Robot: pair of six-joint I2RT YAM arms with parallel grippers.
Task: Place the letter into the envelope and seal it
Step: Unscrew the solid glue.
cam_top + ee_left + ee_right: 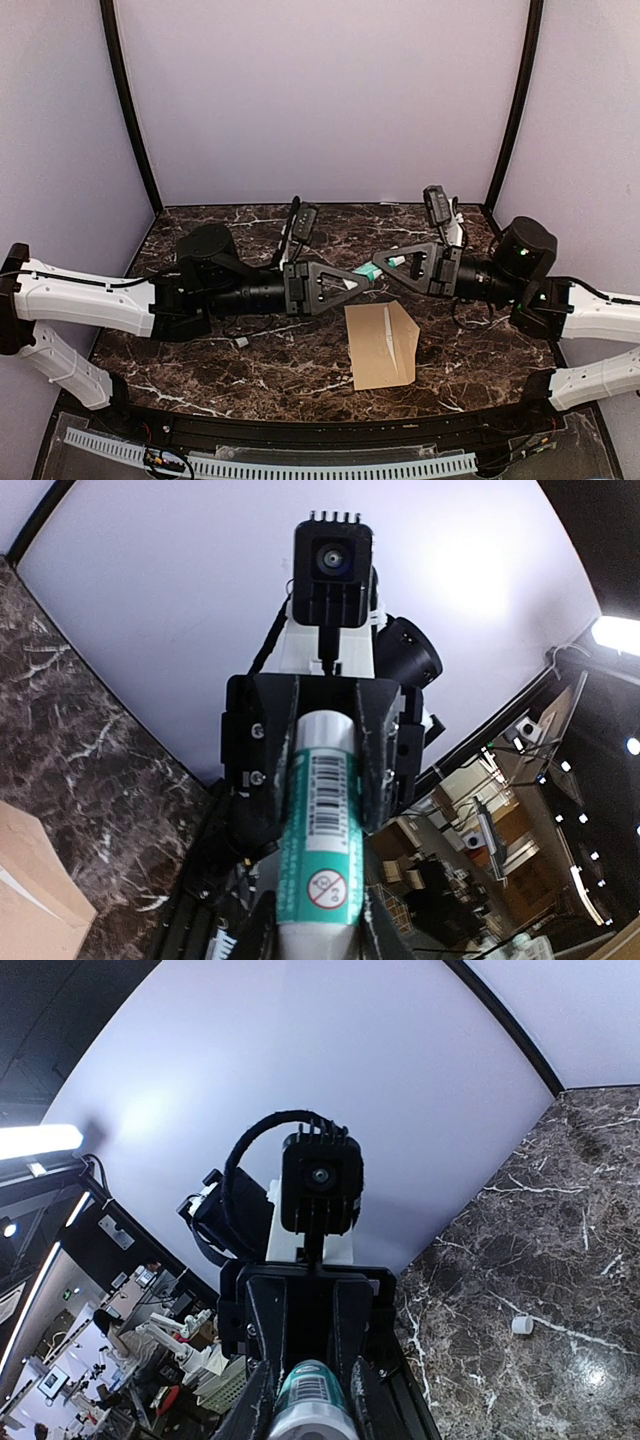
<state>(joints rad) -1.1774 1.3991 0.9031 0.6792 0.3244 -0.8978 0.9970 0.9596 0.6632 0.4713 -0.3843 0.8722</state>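
The tan envelope (pixel 382 345) lies flat on the marble table in front of both arms, its pointed flap to the right. It also shows in the left wrist view (pixel 30 885). A thin white strip shows at the flap fold; the letter is otherwise hidden. My left gripper (pixel 350 283) and right gripper (pixel 392 262) face each other above the envelope, both shut on one teal-and-white glue stick (pixel 370 272). In the left wrist view the glue stick (pixel 320 820) runs from my left gripper (pixel 315 942) into the right gripper (pixel 322 745). In the right wrist view my right gripper (pixel 310 1408) clamps the glue stick (pixel 312 1392).
A small white cap (pixel 243 342) lies on the table near the left arm and also shows in the right wrist view (pixel 518 1325). The table's curved front edge (pixel 320 425) runs below the envelope. Purple walls close off the back and sides.
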